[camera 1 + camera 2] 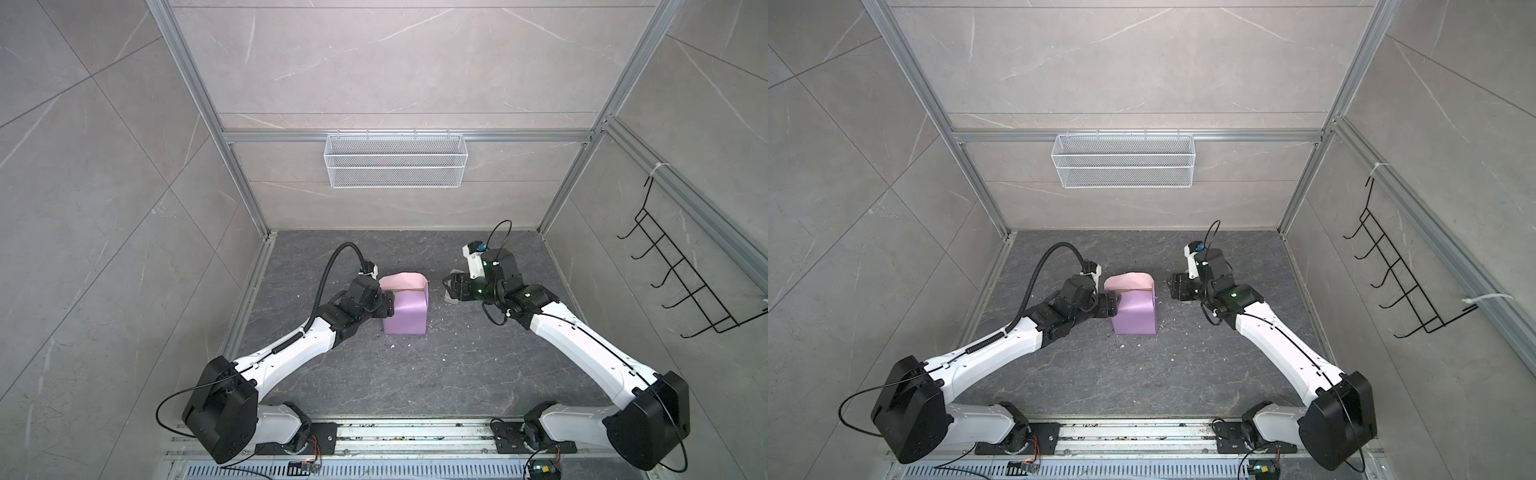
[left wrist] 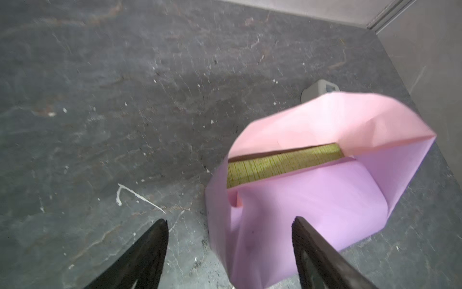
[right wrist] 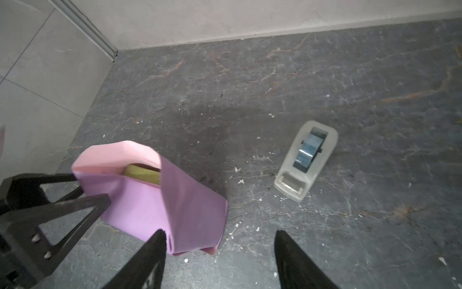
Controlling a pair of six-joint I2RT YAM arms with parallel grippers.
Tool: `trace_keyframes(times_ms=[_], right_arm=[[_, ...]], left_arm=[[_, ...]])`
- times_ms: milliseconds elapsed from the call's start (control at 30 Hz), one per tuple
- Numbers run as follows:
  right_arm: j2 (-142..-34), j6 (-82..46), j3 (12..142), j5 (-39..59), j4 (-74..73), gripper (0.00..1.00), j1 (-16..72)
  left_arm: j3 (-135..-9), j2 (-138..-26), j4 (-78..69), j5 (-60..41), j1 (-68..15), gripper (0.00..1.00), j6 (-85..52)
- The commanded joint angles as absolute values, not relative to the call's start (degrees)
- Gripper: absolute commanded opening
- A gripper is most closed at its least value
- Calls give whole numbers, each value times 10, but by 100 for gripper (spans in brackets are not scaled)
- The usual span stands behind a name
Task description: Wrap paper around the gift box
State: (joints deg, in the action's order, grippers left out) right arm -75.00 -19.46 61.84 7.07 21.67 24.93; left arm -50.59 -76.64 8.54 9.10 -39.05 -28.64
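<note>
Two black pincers, both with fingers spread wide and nothing held. Low over the dark grey stone table top (image 1: 415, 374), the left pincer (image 2: 229, 220), its tips right at the side of the big thin paper sheet (image 2: 312, 200), lilac on the outside and pale pink on the inside; touching or not, hard to tell. Paper folded up and over the flat, fine-lined olive-green gift box (image 2: 282, 162), just in front of the left pincer's tips. Only a thin green strip of box peeking out at the open end, under a pink flap standing up like a hood. Off on the other side of the paper and apart from it, the right pincer (image 3: 219, 231), bare table between its fingers. Just ahead of the right pincer, flat on the table, a small grey-white see-through tape holder (image 3: 306, 160) with a dark roll inside, apart from the paper. In both top views, the wrapped bundle between the two pincers, much nearer the left one.
</note>
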Motion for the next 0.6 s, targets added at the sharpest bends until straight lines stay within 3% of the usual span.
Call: trace_keyframes(times_ms=[0,567], right_arm=[[-771,-200,605,140,184,72,248],[-878,-222,620,205,120,71,247]], left_arm=[[-500,-762,53,55,-387,83,-313],[-504,-806,62,70,-366,83,-313]])
